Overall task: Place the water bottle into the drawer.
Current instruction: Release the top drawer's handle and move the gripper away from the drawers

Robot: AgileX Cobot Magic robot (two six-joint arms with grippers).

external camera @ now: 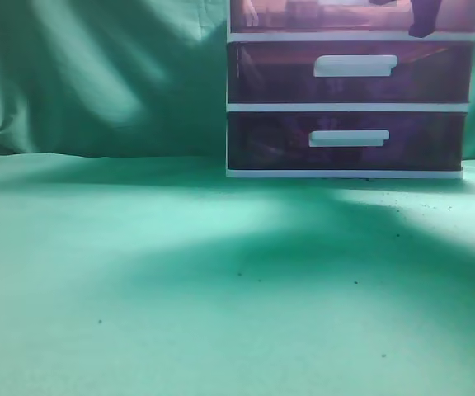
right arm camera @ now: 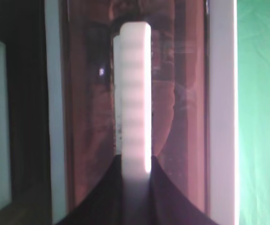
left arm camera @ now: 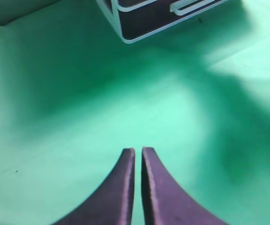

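Exterior view
Worktop (external camera: 138,289): green cloth, fills near and middle ground, broad shadow across the right half, a few dark specks.
Drawer unit (external camera: 349,106): white frame, far right, standing on the worktop against a green backdrop (external camera: 97,74).
Drawer (external camera: 303,15): top tier, see-through maroon, cut off by the upper edge of the frame; cannot tell from here whether it is pulled out.
Middle drawer (external camera: 270,73): dark purple, white bar handle, looks flush with the frame.
Lowest drawer (external camera: 262,142): same, white bar handle, flush.
Right gripper (external camera: 423,21): dark shape in front of the top tier at far right, mostly cropped.
Water bottle: not made out in any view.

Left wrist view
Left gripper (left arm camera: 138,152): fingers (left arm camera: 123,187) pressed together, only a thin slit between them, nothing held, over bare green cloth.
Drawer unit corner: far, upper middle, well apart from the fingers.

Right wrist view
Right gripper (right arm camera: 136,164): dark fingers (right arm camera: 170,197) pinching the near end of the white bar handle (right arm camera: 133,93), one finger on each side.
Drawer front: see-through maroon panel behind the handle, white frame strips at left and right, contents blurred.
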